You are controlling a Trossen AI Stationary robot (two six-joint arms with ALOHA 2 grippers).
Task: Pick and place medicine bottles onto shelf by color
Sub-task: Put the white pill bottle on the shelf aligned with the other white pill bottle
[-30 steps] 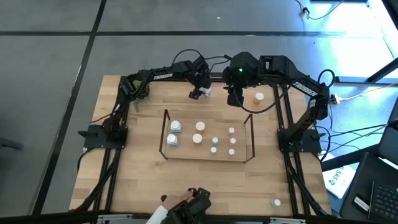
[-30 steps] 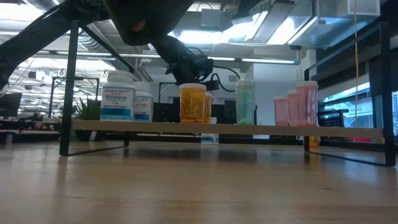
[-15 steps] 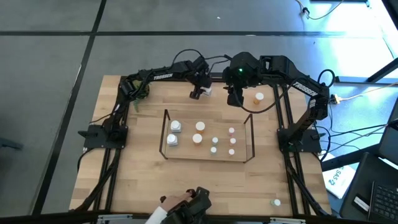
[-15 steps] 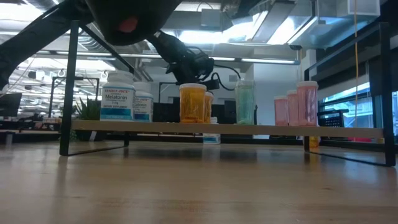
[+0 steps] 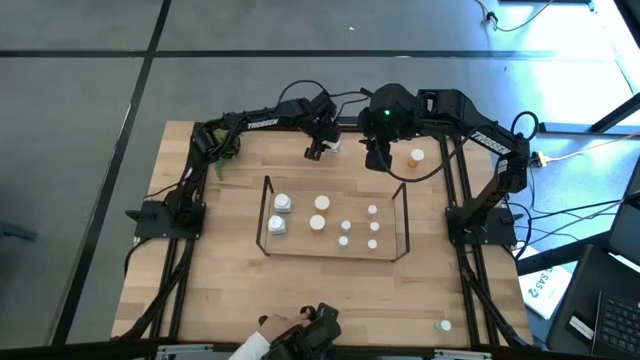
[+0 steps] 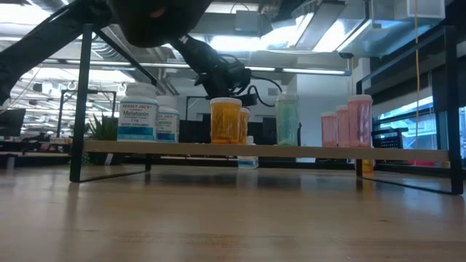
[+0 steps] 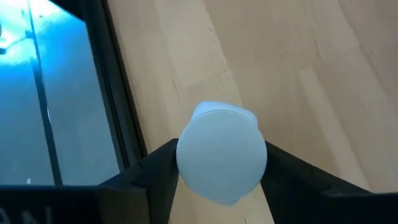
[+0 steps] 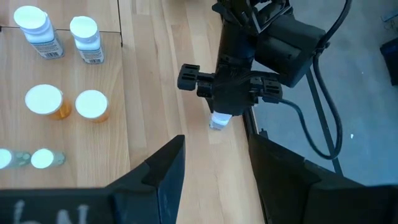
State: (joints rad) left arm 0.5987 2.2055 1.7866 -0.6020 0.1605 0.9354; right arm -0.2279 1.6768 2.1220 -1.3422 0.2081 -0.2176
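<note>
I saw the left gripper (image 7: 221,180) closing on a white bottle (image 7: 222,154) near the table's (image 5: 220,290) far edge, behind the shelf (image 5: 335,250). The right gripper (image 8: 211,165) hovered nearby, fingers spread.

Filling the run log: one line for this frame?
left gripper: closing on white bottle, behind shelf | right gripper: open, idle

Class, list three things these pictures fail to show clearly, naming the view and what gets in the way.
1. Body colour of the bottle in the left gripper: in the left wrist view its white cap hides it.
2. Labels of the bottles on the shelf: too small in the high view.
3. Orange bottle behind the shelf: in the low view, hidden behind the pink bottles.
</note>
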